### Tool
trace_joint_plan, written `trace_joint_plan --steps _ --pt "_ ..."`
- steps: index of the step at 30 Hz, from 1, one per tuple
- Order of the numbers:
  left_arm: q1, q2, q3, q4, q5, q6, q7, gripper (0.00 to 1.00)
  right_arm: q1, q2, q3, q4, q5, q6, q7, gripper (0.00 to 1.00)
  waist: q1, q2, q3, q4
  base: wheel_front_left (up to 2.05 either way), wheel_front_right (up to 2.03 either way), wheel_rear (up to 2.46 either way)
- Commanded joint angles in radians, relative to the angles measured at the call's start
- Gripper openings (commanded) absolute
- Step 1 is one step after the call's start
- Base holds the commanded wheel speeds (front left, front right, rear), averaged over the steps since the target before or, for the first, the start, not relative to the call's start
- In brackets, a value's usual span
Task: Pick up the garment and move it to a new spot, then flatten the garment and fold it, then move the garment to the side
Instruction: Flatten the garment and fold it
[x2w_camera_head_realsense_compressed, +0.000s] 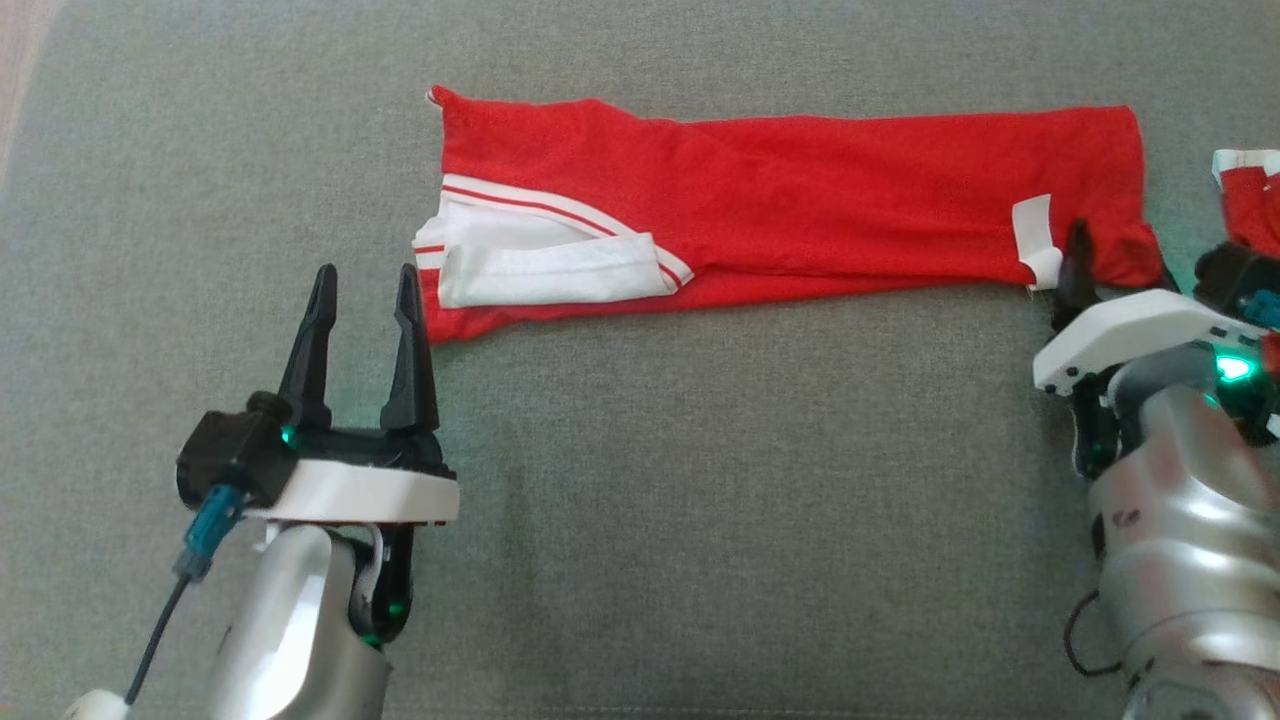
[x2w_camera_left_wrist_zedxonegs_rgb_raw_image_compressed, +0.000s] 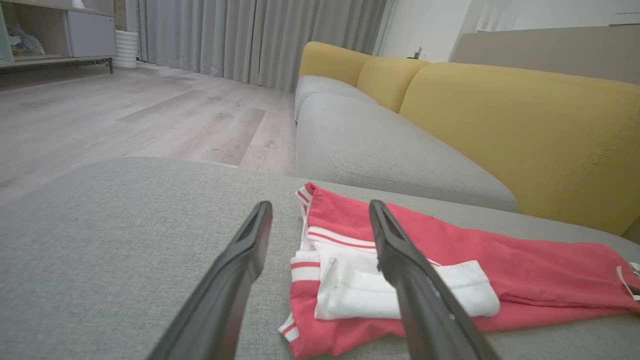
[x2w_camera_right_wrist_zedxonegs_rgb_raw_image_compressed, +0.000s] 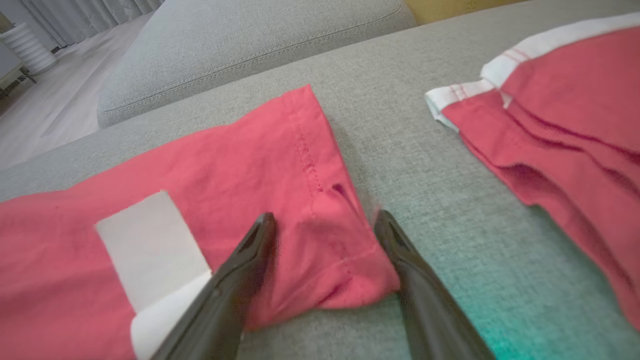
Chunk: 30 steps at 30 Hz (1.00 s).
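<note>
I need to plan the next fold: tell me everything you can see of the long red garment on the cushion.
The red garment looks like thin knit cloth, folded into a long narrow strip lying flat, lightly wrinkled, on the grey cushion. Its left end shows white fabric with red-striped trim; a white label sits near the right end. The open right gripper straddles its near right corner; the open left gripper hovers by its left end.
</note>
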Motion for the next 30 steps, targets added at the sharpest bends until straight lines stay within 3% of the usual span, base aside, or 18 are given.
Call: trace_joint_plan --steps 1,2,7,16,20,24,27,30 --pt "-0.027 0.005 0.038 -0.030 0.011 -0.006 -0.005 1.00 -0.003 0.012 0.025 0.018 -0.012 0.007 -0.003 0.82 0.0000 0.0000 -0.001 -0.004 0.00 0.00 0.00" --pt "-0.026 0.005 0.041 -0.030 0.013 -0.007 -0.005 1.00 -0.012 0.012 0.027 0.035 -0.016 0.007 -0.016 0.00 0.0000 0.0000 -0.002 -0.008 0.00 0.00 0.00" --pt "-0.014 0.003 0.053 -0.028 0.023 -0.011 -0.005 1.00 -0.025 0.012 -0.007 0.052 -0.073 0.007 -0.066 0.00 0.0000 0.0000 -0.026 -0.038 0.00 0.00 0.00" --pt "0.020 0.001 0.065 -0.030 0.026 -0.018 -0.005 1.00 0.047 -0.042 -0.195 -0.095 -0.224 0.007 -0.082 0.00 0.0000 0.0000 -0.103 -0.087 0.00 0.00 0.00" --pt "0.036 0.000 0.062 -0.029 0.025 -0.020 -0.005 1.00 0.052 -0.032 -0.217 -0.144 -0.244 0.007 -0.077 0.00 0.0000 0.0000 -0.135 -0.095 0.00 0.00 0.00" --pt "0.046 0.000 0.050 -0.023 0.036 -0.019 -0.005 1.00 0.036 -0.004 -0.165 -0.168 -0.224 0.007 -0.075 0.00 0.0000 0.0000 -0.164 -0.088 0.00 0.00 0.00" --pt "0.055 0.000 0.024 -0.002 0.063 -0.018 -0.005 1.00 0.013 0.010 -0.053 -0.170 -0.159 0.007 -0.073 0.00 0.0000 0.0000 -0.191 -0.066 0.00 0.00 0.00" --pt "0.058 0.000 0.011 0.012 0.063 -0.019 -0.005 1.00 -0.014 0.011 0.111 -0.135 -0.024 0.007 -0.075 0.00 0.0000 0.0000 -0.203 -0.037 0.00 0.00 0.00"
